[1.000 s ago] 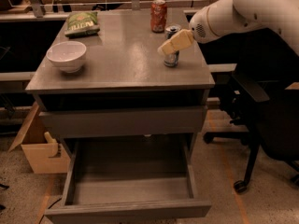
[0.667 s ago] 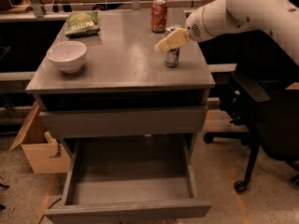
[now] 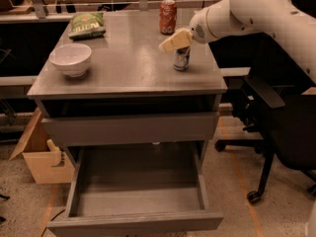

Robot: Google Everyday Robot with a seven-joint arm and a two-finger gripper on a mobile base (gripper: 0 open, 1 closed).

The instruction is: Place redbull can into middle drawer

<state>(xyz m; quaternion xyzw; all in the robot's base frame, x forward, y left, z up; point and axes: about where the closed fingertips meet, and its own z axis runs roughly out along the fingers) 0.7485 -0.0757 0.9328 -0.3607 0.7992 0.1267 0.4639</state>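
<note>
The redbull can (image 3: pixel 181 59) stands upright on the right part of the grey cabinet top (image 3: pixel 128 68). It is slim, blue and silver. My gripper (image 3: pixel 170 43) hangs at the can's upper part and a little to its left, with its cream tip pointing left and covering the can's lid. I cannot tell whether it touches the can. The middle drawer (image 3: pixel 133 220) is pulled out low at the front, and its grey tray holds nothing. A second grey drawer (image 3: pixel 131 128) above it shows only its flat face.
An orange-red soda can (image 3: pixel 168 16) stands at the back of the top, behind my gripper. A white bowl (image 3: pixel 71 59) sits at the left, and a green chip bag (image 3: pixel 87 24) at the back left. A black office chair (image 3: pixel 276 117) stands to the right, and a cardboard box (image 3: pixel 42 157) on the floor to the left.
My gripper has shifted a little to the left at the redbull can's upper part. The can and the drawers have not moved.
</note>
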